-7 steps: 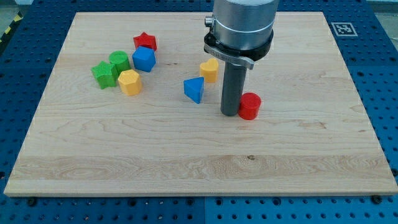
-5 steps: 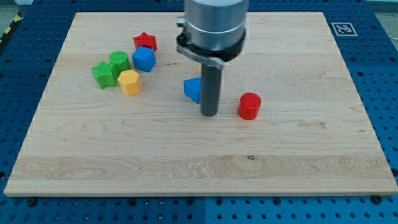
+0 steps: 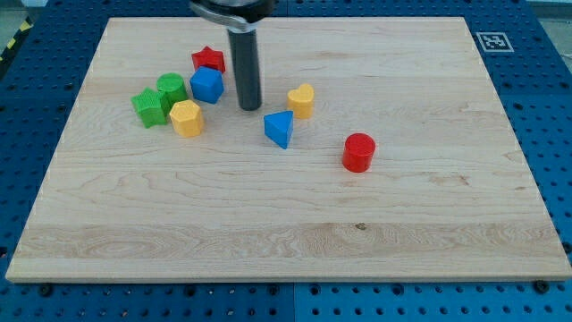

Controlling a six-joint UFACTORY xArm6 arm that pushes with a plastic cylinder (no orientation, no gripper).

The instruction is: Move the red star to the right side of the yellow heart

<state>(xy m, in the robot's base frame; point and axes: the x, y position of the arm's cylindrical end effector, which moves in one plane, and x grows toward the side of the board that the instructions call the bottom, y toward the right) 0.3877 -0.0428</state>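
my tip (image 3: 249, 108) down on wooden board (image 3: 447, 250), no pincer on this rod so nothing grasped | red star (image 3: 208, 61) at tip's 10 o'clock, apart, near board's top edge | blue block (image 3: 206, 86) touches star at 6 | yellow heart (image 3: 301, 100) at tip's 3, bare wood on its right | red cylinder (image 3: 358, 152) at heart's 4

My tip (image 3: 248, 108) rests on the board (image 3: 429, 224), red star (image 3: 208, 60) at its 10 o'clock, yellow heart (image 3: 302, 100) at 3 o'clock, both apart.
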